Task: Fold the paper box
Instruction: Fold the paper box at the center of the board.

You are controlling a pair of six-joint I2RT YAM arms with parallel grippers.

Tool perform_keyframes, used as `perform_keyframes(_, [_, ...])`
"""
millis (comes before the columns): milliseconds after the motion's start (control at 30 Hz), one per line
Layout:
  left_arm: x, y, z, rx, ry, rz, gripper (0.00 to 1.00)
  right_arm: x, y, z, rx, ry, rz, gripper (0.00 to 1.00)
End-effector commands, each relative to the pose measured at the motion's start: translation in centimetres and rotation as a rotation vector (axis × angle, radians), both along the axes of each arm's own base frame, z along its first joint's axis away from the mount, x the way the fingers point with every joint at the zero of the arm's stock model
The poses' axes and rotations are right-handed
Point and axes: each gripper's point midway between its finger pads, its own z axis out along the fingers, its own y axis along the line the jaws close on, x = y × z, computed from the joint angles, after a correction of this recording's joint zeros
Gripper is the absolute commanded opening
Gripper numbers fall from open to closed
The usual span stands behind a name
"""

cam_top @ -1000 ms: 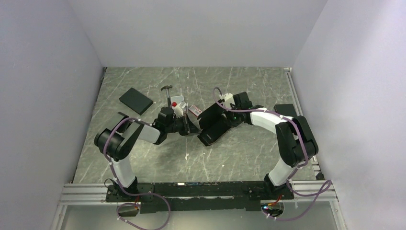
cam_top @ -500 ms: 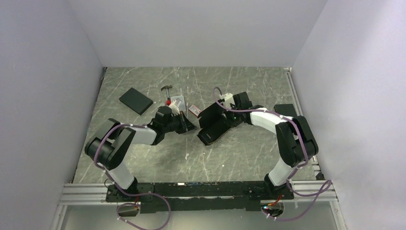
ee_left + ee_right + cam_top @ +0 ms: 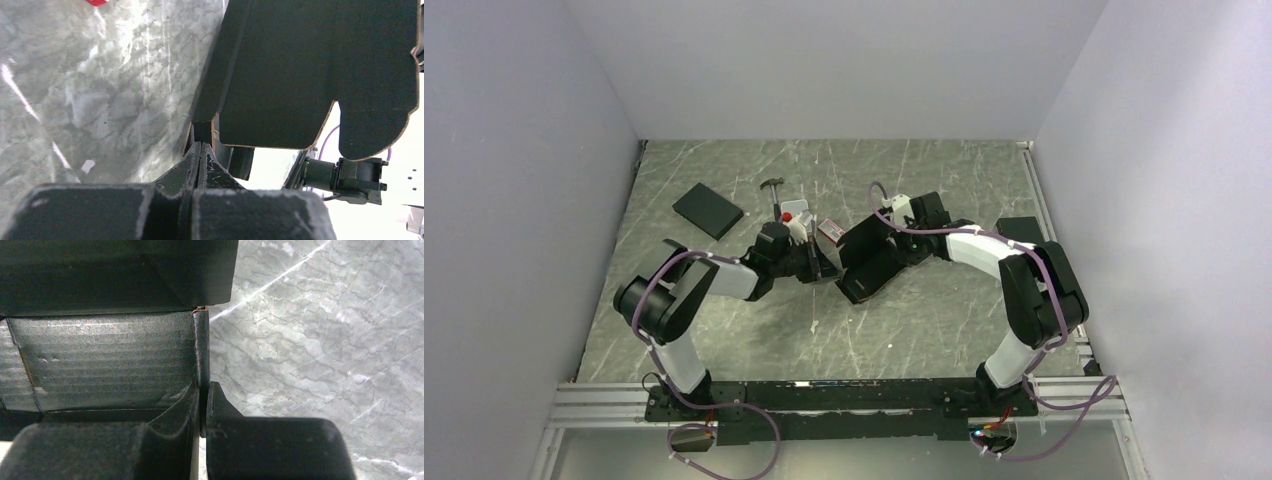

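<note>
**Top external.** Your table [image 3: 724, 330] is grey-green marbled stone with white scuffs, closed in on three sides by plain pale walls. The paper box [image 3: 871, 275], partly raised, sits between your two hands. It lies just past the tips of the left gripper [image 3: 827, 270] and beneath the right gripper [image 3: 902, 248]. A black slab [image 3: 708, 210] lies well apart, beyond and to the left of the left gripper.

**Left wrist.** Your left gripper [image 3: 200, 148] is clenched, its pads meeting along the whole seam. The tips touch a low corner of the paper box [image 3: 310, 65], and a notched flap stands ahead and to the right (whether any card is pinched, you cannot tell). Marbled table [image 3: 100, 90] shows left of the fingers.

**Right wrist.** Your right gripper [image 3: 201, 389] is clamped on a thin upright wall of the paper box [image 3: 100, 355], which sits edge-on between the pads. A ribbed panel lies left of the fingers, and marbled table [image 3: 325, 340] lies to their right.
</note>
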Motion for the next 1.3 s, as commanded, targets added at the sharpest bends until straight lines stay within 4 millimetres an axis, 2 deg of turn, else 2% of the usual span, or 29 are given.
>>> perform_keyframes(0, [0.1, -1.8, 1.7, -0.053, -0.046, -0.051, 0.0, 1.2, 0.8, 1.0, 0.025, -0.044, -0.013, 0.0])
perform_keyframes(300, [-0.3, -2.3, 1.2, -0.057, -0.014, -0.018, 0.0, 1.2, 0.9, 1.1, 0.028, -0.045, -0.02, 0.0])
perform_keyframes(433, [0.5, -1.9, 0.4, -0.079, 0.017, 0.081, 0.0, 0.9, 1.3, 1.0, 0.049, -0.03, -0.024, 0.0])
perform_keyframes(733, [3.0, -1.4, 0.5, -0.139, -0.001, 0.29, 0.0, -0.1, 2.7, 0.6, 0.097, 0.021, -0.011, 0.0])
perform_keyframes(867, [3.8, -1.7, 1.1, -0.168, -0.017, 0.317, 0.0, -0.3, 3.0, 0.7, 0.106, 0.028, -0.004, 0.0])
perform_keyframes(1133, [4.2, -2.9, 0.6, -0.222, 0.017, 0.377, 0.0, -0.8, 3.8, 0.4, 0.119, 0.045, 0.001, 0.0])
perform_keyframes(1267, [4.5, -2.8, 0.8, -0.244, 0.009, 0.41, 0.0, -0.8, 3.9, 0.3, 0.121, 0.053, -0.009, 0.0])
